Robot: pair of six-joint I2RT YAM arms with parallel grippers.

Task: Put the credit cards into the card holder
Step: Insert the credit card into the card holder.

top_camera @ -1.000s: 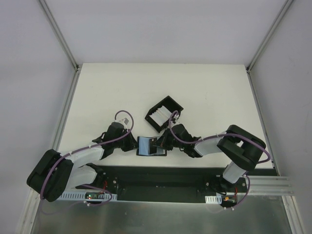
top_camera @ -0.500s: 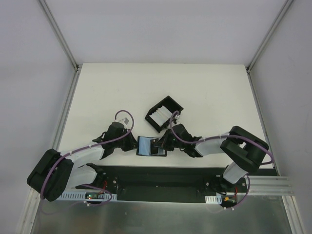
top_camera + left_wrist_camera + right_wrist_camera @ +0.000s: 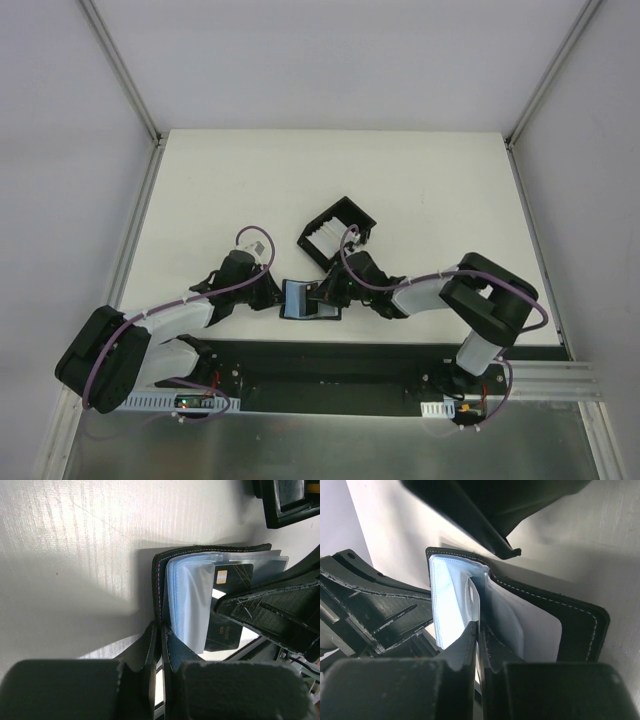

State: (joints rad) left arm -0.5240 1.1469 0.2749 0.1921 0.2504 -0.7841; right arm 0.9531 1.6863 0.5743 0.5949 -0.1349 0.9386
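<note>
**Card (image 3: 234, 576) is being fed into holder (image 3: 305, 300)**

The holder is lying open near the table's (image 3: 300, 170) near edge, at about 7 o'clock from the tray (image 3: 352, 208), where more cards (image 3: 325, 238) are being stored. It is being steadied from 9 o'clock by the left gripper (image 3: 272, 293), whose jaws are pressed together on the edge of the black cover. From 3 o'clock the right gripper (image 3: 328, 293) is being held against the sleeves (image 3: 192, 605). Its jaws are closed thin on what appears to be the card, which is showing as a pale sliver edge-on in its own wrist view. In the left wrist view the card is showing as a dark face with a gold chip.

The step in hand is judged to be insertion. It is best done with the card's leading edge kept parallel to the sleeve mouth and slid in flat toward 9 o'clock. The cover should be clamped firmly meanwhile, so that the holder is not pushed along the table. The soft sleeves are likely to buckle if the card is driven in at a tilt. The card should be released only once it is seated.

The holder is showing a black stitched cover and a fan of bluish, translucent sleeves, bulging up between the two grippers.
</note>
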